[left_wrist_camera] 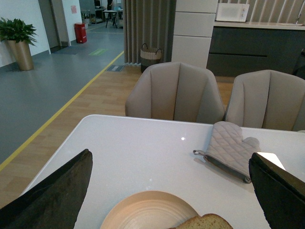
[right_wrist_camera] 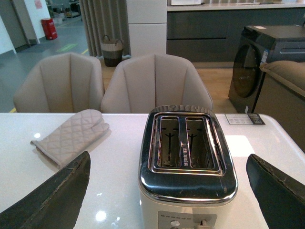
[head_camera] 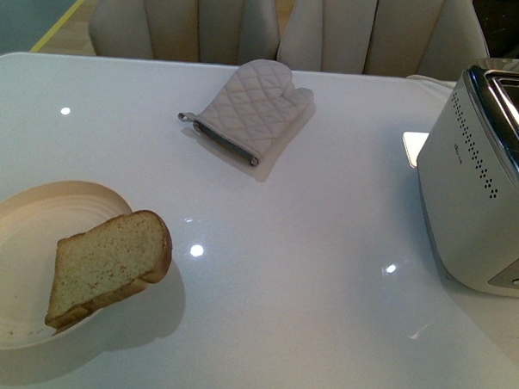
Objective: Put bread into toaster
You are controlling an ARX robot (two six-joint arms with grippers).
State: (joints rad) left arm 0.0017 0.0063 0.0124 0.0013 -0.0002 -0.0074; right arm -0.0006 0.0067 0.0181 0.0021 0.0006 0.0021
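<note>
Bread (head_camera: 110, 261), a tan speckled slice with a brown crust, lies on the cream plate (head_camera: 16, 236) at the near left of the table (head_camera: 307, 283), its rounded top overhanging the plate's right rim. Bare tabletop runs from it to the toaster (head_camera: 474, 204) at the right edge. An oven mitt (head_camera: 250, 108) lies far centre. The left gripper (left_wrist_camera: 170, 155) and right gripper (right_wrist_camera: 167, 157) are both spread wide, holding nothing.
</note>
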